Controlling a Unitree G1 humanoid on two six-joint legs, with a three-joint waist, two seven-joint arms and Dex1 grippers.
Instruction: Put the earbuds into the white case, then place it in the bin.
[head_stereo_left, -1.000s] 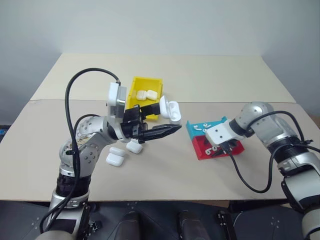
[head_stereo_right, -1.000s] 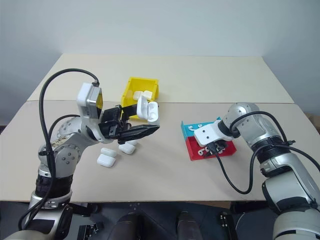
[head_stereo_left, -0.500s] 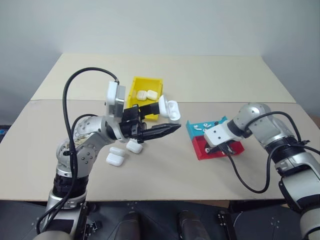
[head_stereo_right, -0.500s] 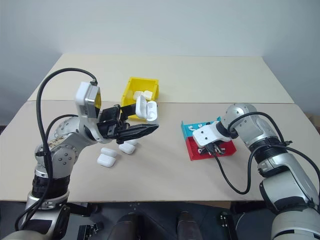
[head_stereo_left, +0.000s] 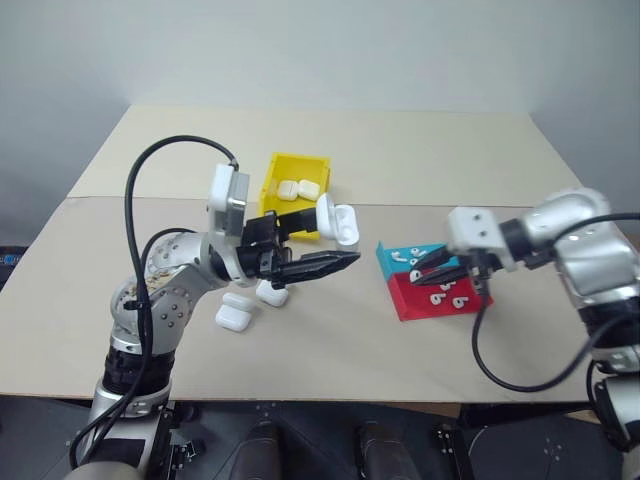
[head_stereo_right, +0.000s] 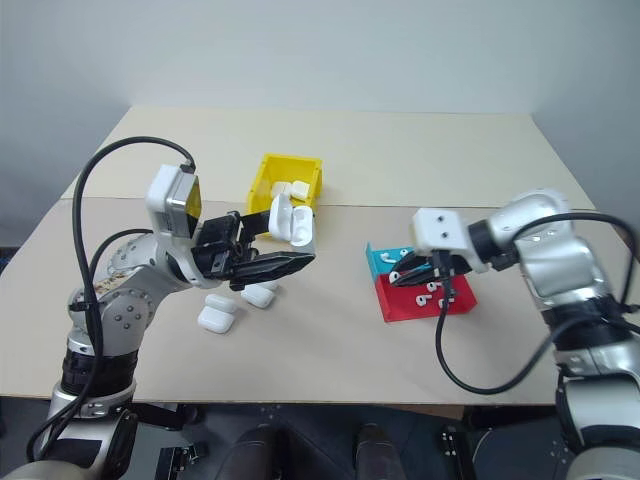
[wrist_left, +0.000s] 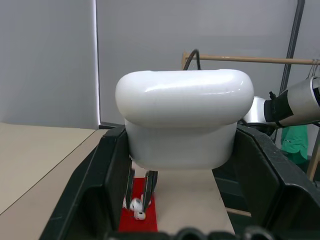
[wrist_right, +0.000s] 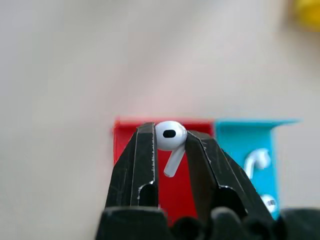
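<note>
R gripper (wrist_right: 170, 145) is clamped on one earbud (wrist_right: 170, 137): bud head sits pinched betw. the two black fingertips, stem hanging down into the gap betw. them. In the head views that gripper hangs above the red tray (head_stereo_left: 440, 300), tips pointing left, clear of the tray w/ more earbuds lying in it; the teal tray (head_stereo_left: 400, 258) touches the red one on its far side and also has buds in it. L gripper (head_stereo_left: 345, 260) is closed on the white case (head_stereo_left: 335, 220), lid flipped open, held up off the table (head_stereo_left: 350, 340) at centre-left, fingers pointing right toward the R gripper, the two well apart. So the held bud is right of the open case, w/ a stretch of bare table betw. them. Yellow bin (head_stereo_left: 293, 170) sits just beyond the L gripper, far side, w/ a couple of closed cases inside. Three spare cases (head_stereo_left: 232, 318) lie on the table near side of the L gripper.
</note>
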